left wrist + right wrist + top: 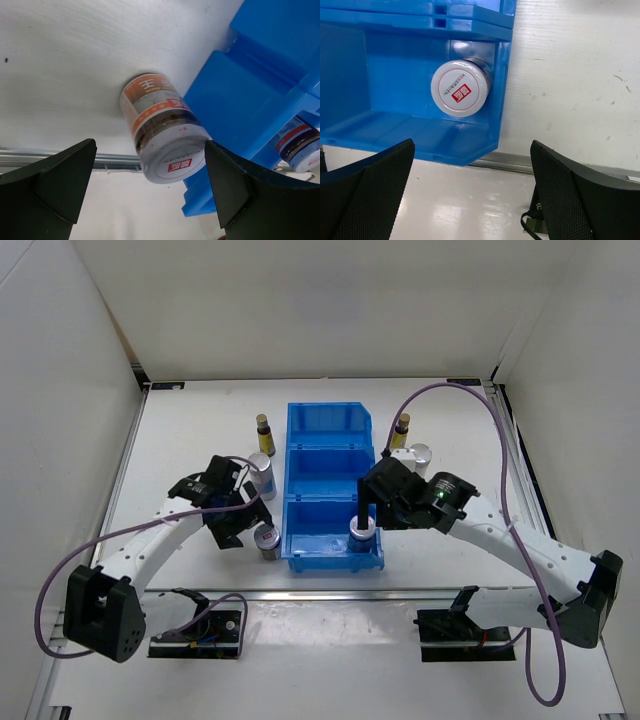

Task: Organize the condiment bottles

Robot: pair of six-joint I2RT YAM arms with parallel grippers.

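A short silver-lidded jar (267,540) stands on the table just left of the blue bin (333,415). My left gripper (243,520) is open beside it; in the left wrist view the jar (162,135) lies ahead between the spread fingers (150,147), untouched. A second jar (362,532) stands in the bin's near compartment, at its right corner (459,87). My right gripper (362,508) hangs open above it (472,144), empty. One amber bottle (264,434) and one white cylinder (262,475) stand left of the bin. Another amber bottle (402,428) and white cylinder (420,458) stand to its right.
The bin's middle and far compartments hold nothing. A metal rail (330,593) runs along the table's near edge, close to the bin's front. White walls enclose the table on three sides. The bin's wall (250,95) stands close to the right of the left jar.
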